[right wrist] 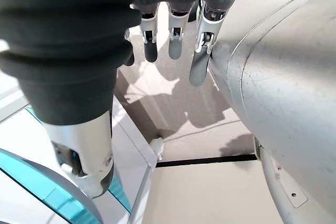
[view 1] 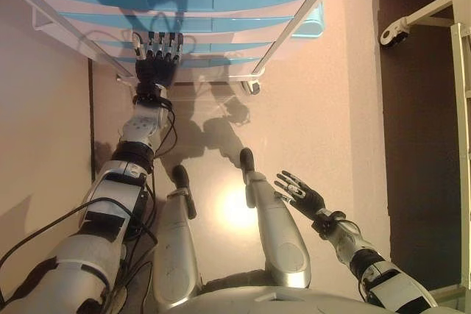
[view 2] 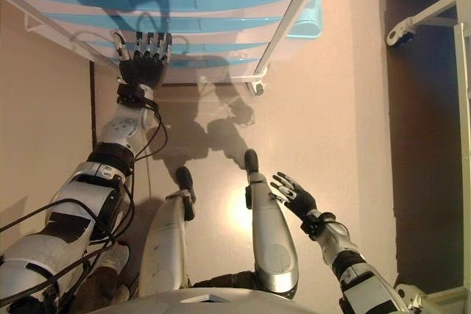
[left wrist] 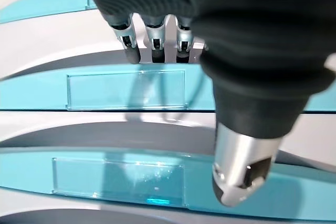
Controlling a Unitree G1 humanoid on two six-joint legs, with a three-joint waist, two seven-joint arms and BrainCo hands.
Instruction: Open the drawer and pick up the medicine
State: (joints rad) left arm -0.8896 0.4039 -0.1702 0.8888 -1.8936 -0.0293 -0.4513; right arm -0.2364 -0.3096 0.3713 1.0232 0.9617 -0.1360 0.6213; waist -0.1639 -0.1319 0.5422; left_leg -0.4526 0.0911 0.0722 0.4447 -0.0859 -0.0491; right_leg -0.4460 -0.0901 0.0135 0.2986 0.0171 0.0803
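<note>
Overhead, the left hand (view 1: 156, 64) lays straight fingers against five stacked blue drawers (view 1: 213, 23); the right hand (view 1: 300, 193) hangs released.

- We find the drawer unit (view 1: 184, 5) standing on the floor (view 1: 316, 108) ahead of the robot, its drawers stacked one above another.
- The left hand (view 1: 156, 60) is up against the front of a lower drawer (left wrist: 126, 90), fingers at its upper edge.
- The right hand (view 1: 300, 193) hangs low on the right, well apart from the unit.
- A wheeled frame (view 1: 412, 23) stands to the far right.
</note>
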